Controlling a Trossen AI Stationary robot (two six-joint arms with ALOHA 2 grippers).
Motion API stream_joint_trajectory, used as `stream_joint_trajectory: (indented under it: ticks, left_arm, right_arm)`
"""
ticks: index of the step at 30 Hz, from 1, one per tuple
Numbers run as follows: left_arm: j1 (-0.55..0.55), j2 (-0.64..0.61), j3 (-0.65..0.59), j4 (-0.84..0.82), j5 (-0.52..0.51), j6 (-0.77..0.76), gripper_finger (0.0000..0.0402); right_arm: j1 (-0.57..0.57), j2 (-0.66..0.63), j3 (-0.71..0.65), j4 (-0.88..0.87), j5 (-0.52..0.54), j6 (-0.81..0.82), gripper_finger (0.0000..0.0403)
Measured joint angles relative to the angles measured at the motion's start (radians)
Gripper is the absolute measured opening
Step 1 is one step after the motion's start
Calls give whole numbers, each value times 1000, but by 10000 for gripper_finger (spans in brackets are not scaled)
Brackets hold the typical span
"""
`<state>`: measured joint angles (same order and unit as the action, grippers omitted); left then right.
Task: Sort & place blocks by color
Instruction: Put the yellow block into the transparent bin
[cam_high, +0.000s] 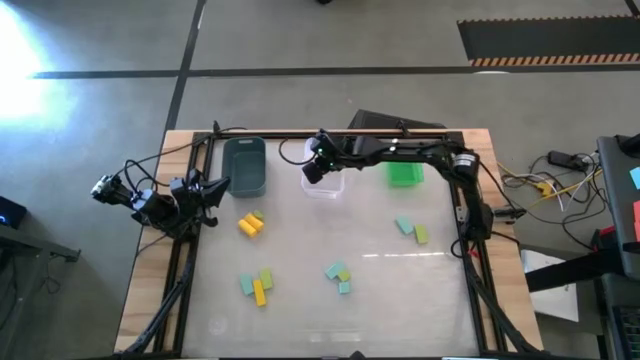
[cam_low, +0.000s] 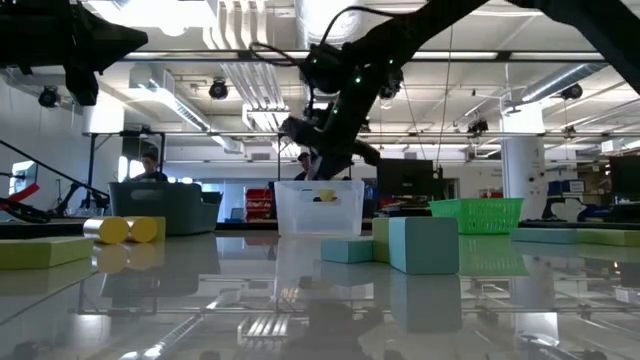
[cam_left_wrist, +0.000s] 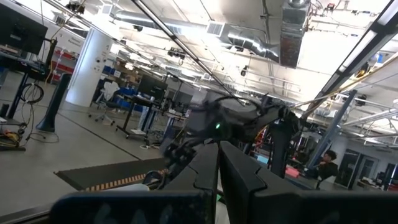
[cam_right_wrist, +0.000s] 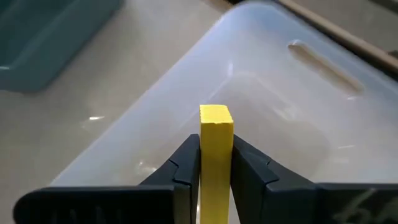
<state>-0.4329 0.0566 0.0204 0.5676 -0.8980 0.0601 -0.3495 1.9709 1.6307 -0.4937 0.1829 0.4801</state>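
Robotics lab — exposed ceiling ducts (cam_left_wrist: 292, 28), monitors (desks behind), concrete floor (cam_high: 300, 35).

We find no readable text, labels, brands, numbers or signs anywhere in these views, neither on the blocks, the bins and the desk, nor in the room behind.

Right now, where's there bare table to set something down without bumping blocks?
The near edge of the table is bare, below the block clusters and. The middle strip between the yellow blocks and the right-side pair is open too. The far edge is crowded: three bins, with the right hand holding a yellow block over the clear bin.
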Motion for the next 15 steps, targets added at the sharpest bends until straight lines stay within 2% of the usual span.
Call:
stream_joint_trajectory:
  ticks: [4, 7, 15]
  left_arm:
    - [0, 0, 0, 0, 0, -1, 0]
    - [-1, 0, -6, 0, 17, -2, 0]
    - [-1, 2, -9, 0, 37, 0, 0]
  right_arm:
    - [-2, 57, 35, -2, 0, 19, 43]
    - [-3, 85, 61, -2, 0, 19, 50]
    - [-2, 73, 73, -13, 1, -7, 122]
